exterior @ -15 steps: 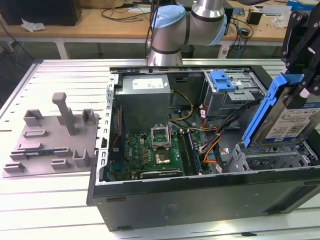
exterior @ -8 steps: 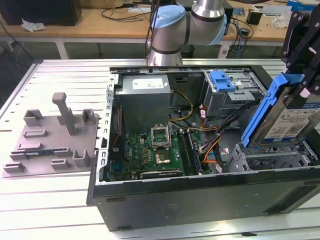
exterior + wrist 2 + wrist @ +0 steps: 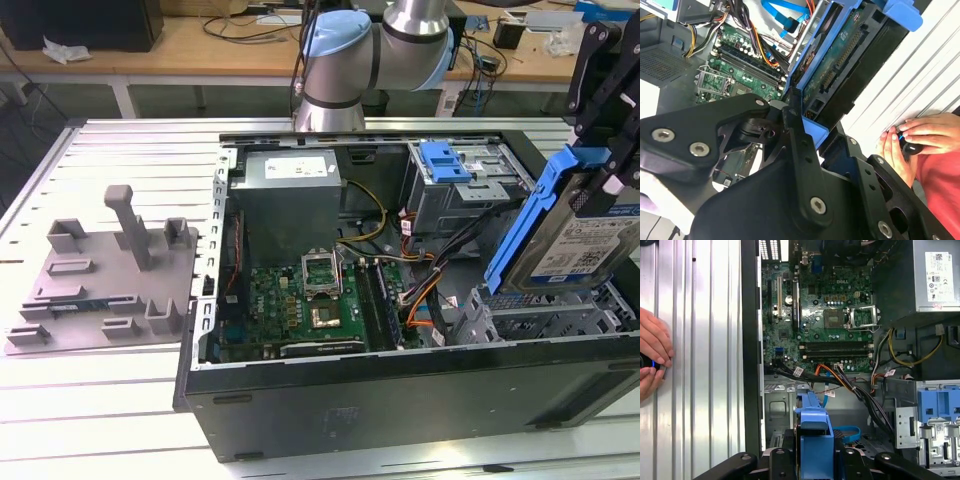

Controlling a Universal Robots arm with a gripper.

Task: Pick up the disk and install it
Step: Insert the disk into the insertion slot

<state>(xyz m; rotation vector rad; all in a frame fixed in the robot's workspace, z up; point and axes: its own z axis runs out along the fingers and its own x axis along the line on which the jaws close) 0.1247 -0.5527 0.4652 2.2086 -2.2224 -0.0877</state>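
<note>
Black and two-fingered, the hand [image 3: 608, 170] pinches the disk [image 3: 585, 245] by the blue bracket along its edges, with the label side facing outward in the exterior view. The disk hangs steeply tilted from the hand, its upper end between the fingers and its lower end down at the metal drive bay [image 3: 545, 315] directly beneath. I cannot tell whether disk and bay touch. That bay sits in a corner of the open computer case [image 3: 400, 410], which lies on the slatted counter [image 3: 110, 400].

Farther from the hand, inside the case, are the motherboard [image 3: 300, 300] and the grey power supply [image 3: 290, 200]. Between these and the hand stands a drive cage topped by a blue latch piece [image 3: 445, 160].

In the first wrist view the bracket's blue end [image 3: 815, 432] sticks out past the hand over the bay. Outside the case wall, a person's fingers [image 3: 657, 345] rest on the counter around a small dark object [image 3: 912, 148].
</note>
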